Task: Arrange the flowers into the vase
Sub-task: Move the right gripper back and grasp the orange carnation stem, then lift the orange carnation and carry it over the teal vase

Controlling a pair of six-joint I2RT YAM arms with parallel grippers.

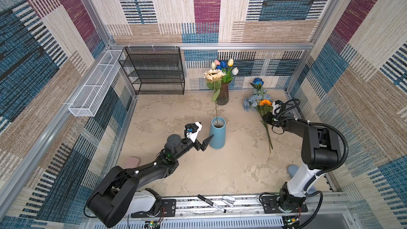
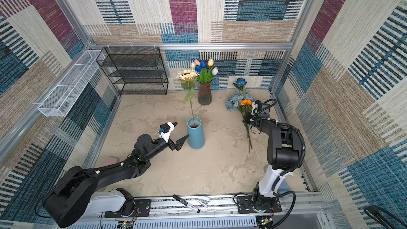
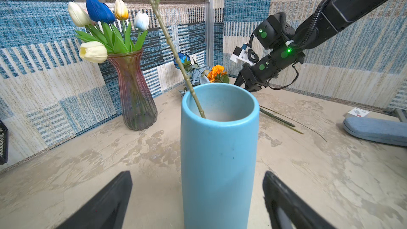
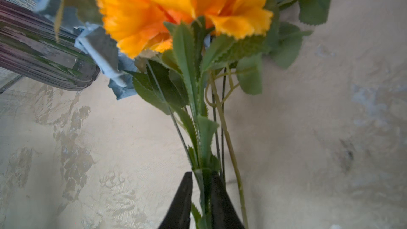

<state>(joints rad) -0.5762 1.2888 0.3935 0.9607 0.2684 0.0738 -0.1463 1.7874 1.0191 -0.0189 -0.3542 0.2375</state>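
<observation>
A light blue vase (image 1: 217, 135) (image 2: 196, 136) (image 3: 220, 150) stands mid-table with a cream sunflower (image 1: 214, 76) (image 2: 187, 76) in it. My left gripper (image 1: 206, 129) (image 2: 181, 130) (image 3: 198, 179) is open, its fingers pointing at the vase's upper wall without touching it. At the right, my right gripper (image 1: 267, 117) (image 2: 246, 118) (image 4: 201, 179) is shut on the leafy stem of an orange bloom (image 1: 265, 102) (image 4: 182, 7). Behind it lie a dusty-blue rose bunch (image 1: 251, 102) and a deep-blue rose (image 1: 258, 81). Tulips (image 1: 222, 67) stand in a purple glass vase (image 1: 222, 95).
A black wire shelf (image 1: 154, 71) stands at the back left, and a white wire basket (image 1: 94, 84) hangs on the left wall. A marker pen (image 1: 211, 203) lies on the front rail. A blue-grey case (image 3: 374, 131) and a small white box (image 3: 357, 113) lie near the right arm's base.
</observation>
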